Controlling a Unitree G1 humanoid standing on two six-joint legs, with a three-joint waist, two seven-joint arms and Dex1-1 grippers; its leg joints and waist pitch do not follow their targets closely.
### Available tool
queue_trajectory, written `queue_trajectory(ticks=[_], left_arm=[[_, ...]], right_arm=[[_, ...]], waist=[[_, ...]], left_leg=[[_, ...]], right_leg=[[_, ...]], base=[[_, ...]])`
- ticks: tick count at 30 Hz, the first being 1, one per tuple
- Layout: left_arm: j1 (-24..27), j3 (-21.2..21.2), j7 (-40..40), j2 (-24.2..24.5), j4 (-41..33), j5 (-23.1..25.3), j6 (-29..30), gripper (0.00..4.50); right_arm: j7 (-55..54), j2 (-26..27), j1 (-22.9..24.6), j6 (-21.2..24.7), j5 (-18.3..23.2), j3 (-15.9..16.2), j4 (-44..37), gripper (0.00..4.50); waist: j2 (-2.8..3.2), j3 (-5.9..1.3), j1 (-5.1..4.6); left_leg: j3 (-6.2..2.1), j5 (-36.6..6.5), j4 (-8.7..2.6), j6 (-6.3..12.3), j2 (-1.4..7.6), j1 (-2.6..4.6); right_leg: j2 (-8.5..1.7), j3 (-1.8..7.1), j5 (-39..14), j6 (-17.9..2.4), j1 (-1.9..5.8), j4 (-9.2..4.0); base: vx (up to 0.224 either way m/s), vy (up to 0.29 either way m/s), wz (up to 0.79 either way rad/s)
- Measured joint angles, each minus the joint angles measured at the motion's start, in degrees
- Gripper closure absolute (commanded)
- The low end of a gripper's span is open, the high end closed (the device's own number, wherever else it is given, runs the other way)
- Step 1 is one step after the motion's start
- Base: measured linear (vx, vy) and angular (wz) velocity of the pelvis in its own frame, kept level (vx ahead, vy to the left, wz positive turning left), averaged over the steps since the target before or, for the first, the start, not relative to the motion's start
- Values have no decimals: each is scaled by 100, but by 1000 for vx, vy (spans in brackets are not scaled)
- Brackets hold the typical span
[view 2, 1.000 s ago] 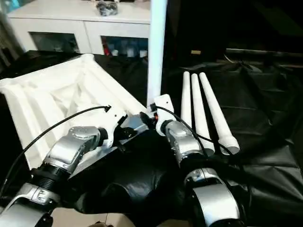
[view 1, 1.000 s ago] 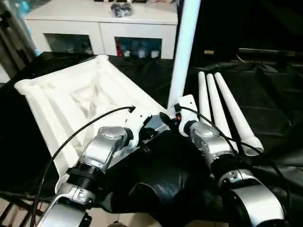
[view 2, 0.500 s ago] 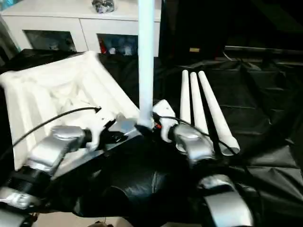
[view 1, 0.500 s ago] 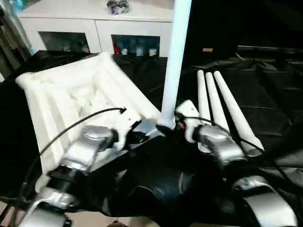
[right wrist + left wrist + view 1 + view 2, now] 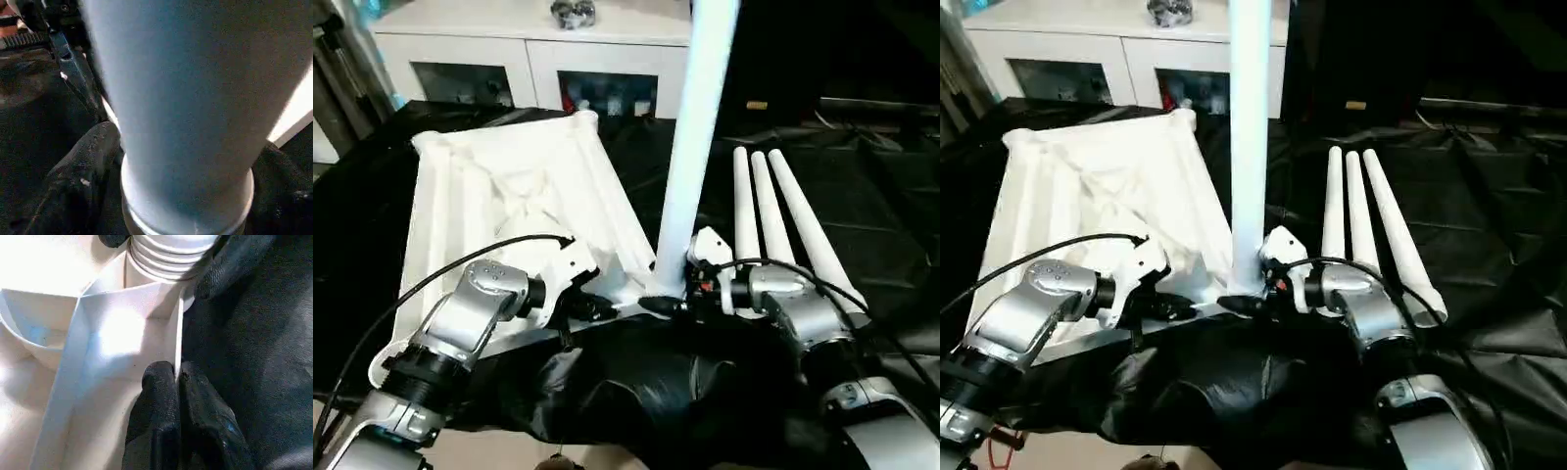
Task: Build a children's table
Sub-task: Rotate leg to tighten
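The children's table top lies upside down on the black cloth, ribbed underside up. One white leg stands upright in its near right corner socket. My right gripper is shut on that leg's base, with a black finger on either side of the leg. My left gripper is shut on the top's thin near rim, and its fingertips pinch the white wall beside the socket. The leg's ribbed end sits in the socket. Three more legs lie side by side to the right.
A white cabinet with glass doors stands behind the black-draped work table. Crumpled black cloth bunches at the near edge under both forearms. A small dark object rests on the cabinet.
The table top has swung round, its far end now closer to the lying legs. My right forearm has turned about the leg's base, and the view has shifted.
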Motion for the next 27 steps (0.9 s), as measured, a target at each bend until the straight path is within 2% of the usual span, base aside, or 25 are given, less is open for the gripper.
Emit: queue_trajectory(ticks=[5, 7, 9, 12, 16, 21, 23, 27], left_arm=[[44, 3, 6, -4, -49, -19, 10, 450], [45, 33, 143, -60, -39, -15, 39, 450], [37, 134, 437, -196, 23, 19, 111, 450], [-75, 342, 1094, -595, 249, 118, 290, 450], [-328, 549, 1990, -1159, 657, 192, 461, 450], [-467, 654, 2583, -1518, 878, 209, 510, 450], [-469, 654, 2618, -1549, 869, 241, 510, 450], [-442, 617, 2545, -1479, 835, 269, 390, 450]], right_arm=[[1, -11, 31, 167, 7, -20, -94, 164], [-179, 41, 30, 220, -3, -73, -78, 170], [-667, 203, -57, 230, -52, -178, 104, 176], [-1851, 552, -331, 272, -184, -384, 566, 179], [-3490, 1036, -689, 394, -235, -736, 1116, 180], [-4711, 1332, -990, 400, -259, -838, 1556, 180], [-4758, 1349, -1027, 276, -264, -860, 1675, 125], [-4555, 1358, -1154, 228, -264, -924, 1812, 93]], waist=[[-1, 0, 22], [-3, 0, 22], [-5, -1, -8], [-6, -2, -107], [-6, -3, -120], [2, -7, -107], [3, -8, -103], [0, -6, -122]], left_leg=[[0, 0, 2, 0, 0, -1], [1, 0, 3, 0, 0, 1], [0, 0, 3, 0, 0, 10], [0, 0, -1, -1, -3, 25], [0, 0, -14, -1, -7, 53], [0, 0, -21, -2, -8, 60], [0, 0, -24, -2, -8, 60], [0, 0, -24, -2, -8, 58]], right_leg=[[0, 2, 0, 0, 0, 0], [0, 2, 0, 0, 0, 3], [0, 3, 3, -3, 3, 8], [0, 7, 8, -11, 8, 11], [0, 9, -2, 7, 20, 11], [0, 11, -5, 12, 22, 10], [0, 10, -5, 13, 23, 10], [0, 9, 7, -7, 19, 8]], base=[[0, 0, 0], [0, 0, 0], [0, 0, 0], [0, 0, 0], [0, 0, 0], [0, 0, 0], [0, 0, 0], [0, 0, 0]])
